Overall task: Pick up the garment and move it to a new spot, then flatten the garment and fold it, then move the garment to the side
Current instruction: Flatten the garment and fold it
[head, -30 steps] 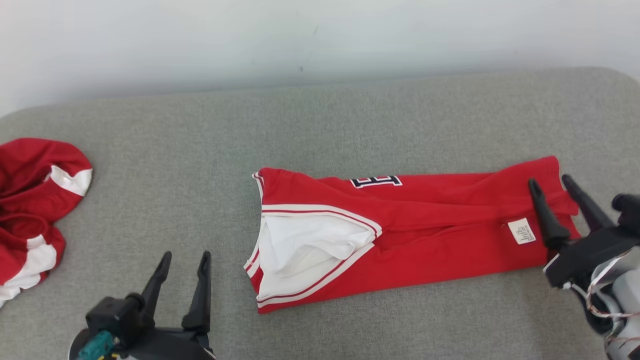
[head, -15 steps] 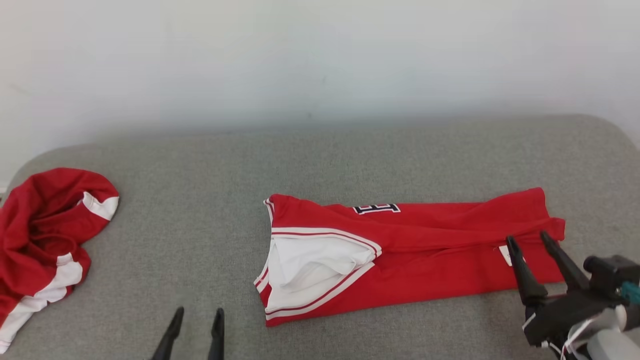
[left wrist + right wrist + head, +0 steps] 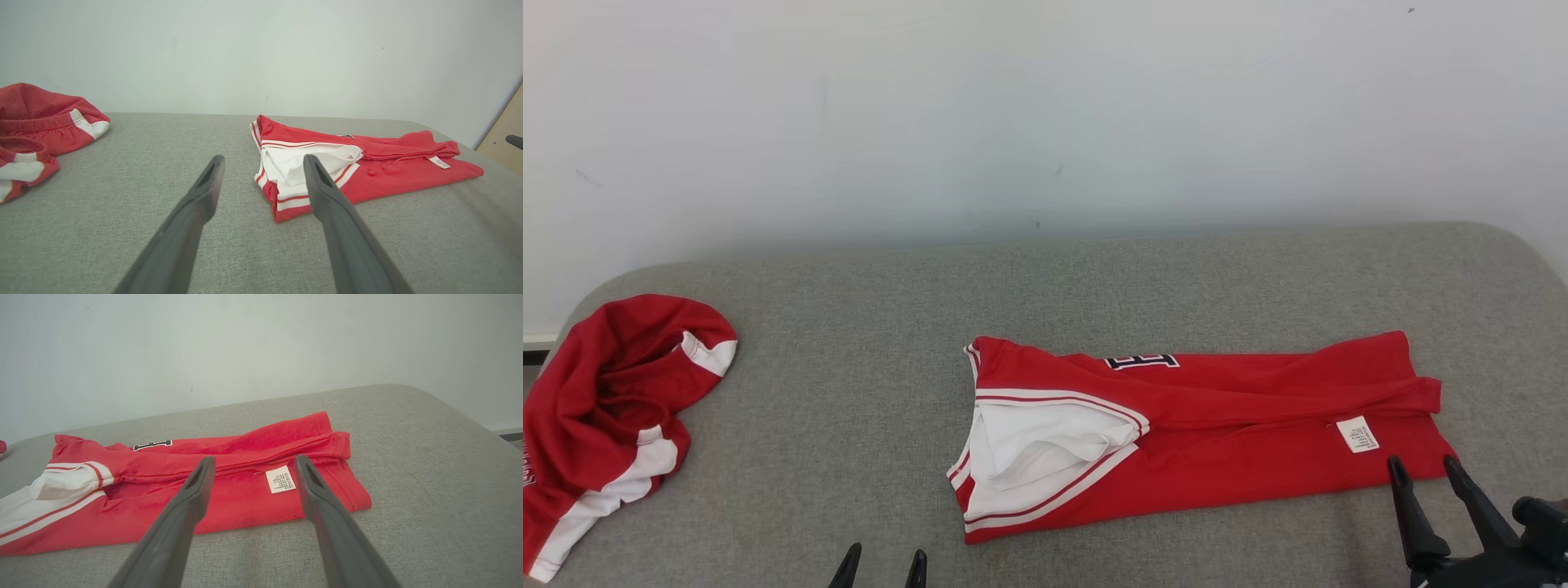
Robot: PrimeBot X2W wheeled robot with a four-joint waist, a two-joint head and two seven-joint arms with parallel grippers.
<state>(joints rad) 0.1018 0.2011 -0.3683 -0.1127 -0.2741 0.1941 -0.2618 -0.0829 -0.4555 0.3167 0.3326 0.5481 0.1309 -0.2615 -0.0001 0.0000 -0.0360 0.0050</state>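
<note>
Much bare cushion separates garment and left claw.

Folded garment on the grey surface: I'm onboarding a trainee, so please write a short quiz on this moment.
1. True or false: the right gripper is shut on the folded garment.
2. The crumpled red garment lies: A) at the robot's left, B) at its right, C) on the folded garment.
3. Fill in: the white label sits near the folded garment's ___ end, robot's side.
Key: 1 false, it is open; 2 A; 3 right.
</note>
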